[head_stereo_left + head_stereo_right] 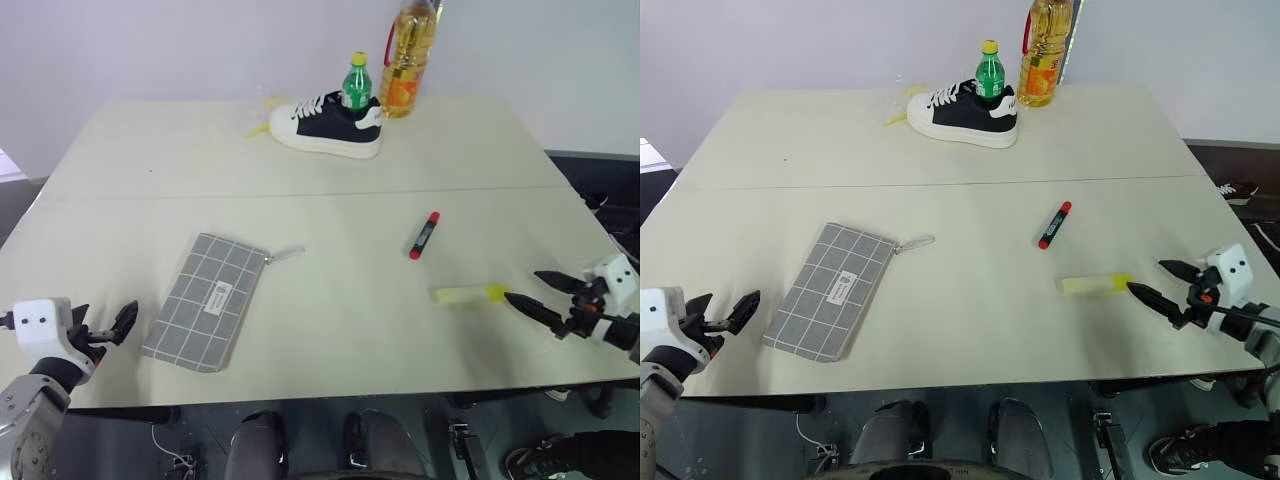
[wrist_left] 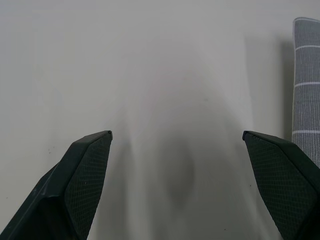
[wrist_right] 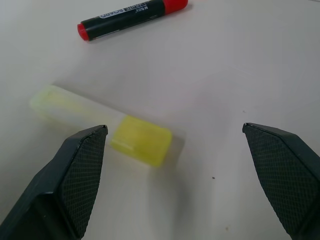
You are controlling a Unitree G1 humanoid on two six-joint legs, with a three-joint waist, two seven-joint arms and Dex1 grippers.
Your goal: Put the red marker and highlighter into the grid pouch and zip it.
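grid pouch (image 1: 208, 300): lies flat on the counter (image 1: 330, 180), near side, robot's left; zipper pull sticks out at its far right corner. Can't tell if the zipper is open. Nothing seen going into it.
highlighter (image 1: 468, 294): loose on counter, right side near front edge, yellow cap end toward the right tool.
red marker (image 1: 424, 235): loose on counter, just beyond the highlighter, apart from it, well right of the pouch.
right tool (image 1: 540, 294): jaws wide apart, holding nothing. Tip of one finger sits just beside the highlighter's cap end; contact can't be told.
left tool (image 1: 108, 328): jaws wide apart, empty, at front-left counter edge, near the pouch's left side, not touching.
far edge: shoe (image 1: 327, 126), green bottle (image 1: 357, 82), oil bottle (image 1: 409, 57) grouped together, well apart from the task items.
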